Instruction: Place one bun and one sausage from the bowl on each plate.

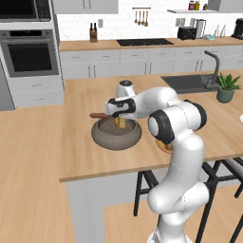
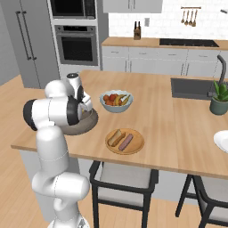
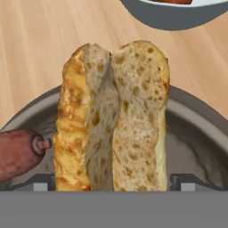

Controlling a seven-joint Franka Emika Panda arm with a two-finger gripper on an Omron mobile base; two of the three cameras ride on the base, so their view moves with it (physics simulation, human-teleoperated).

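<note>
Glossy white rounded arm (image 1: 178,142) segments with dark joints.

I had the arm folded forward, elbow raised and forearm reaching out level, with the hand turned downward. The gripper (image 3: 114,182) hung with its jaws spread wide, one fingertip (image 3: 38,182) at each side.

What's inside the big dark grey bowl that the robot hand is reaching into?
Inside the wide dark grey stone-like bowl stands a split golden-brown bun, between the open gripper's fingertips. A reddish-brown sausage leans over its rim. The bun and hand cover part of the bowl's floor, so anything there is hidden.
</note>
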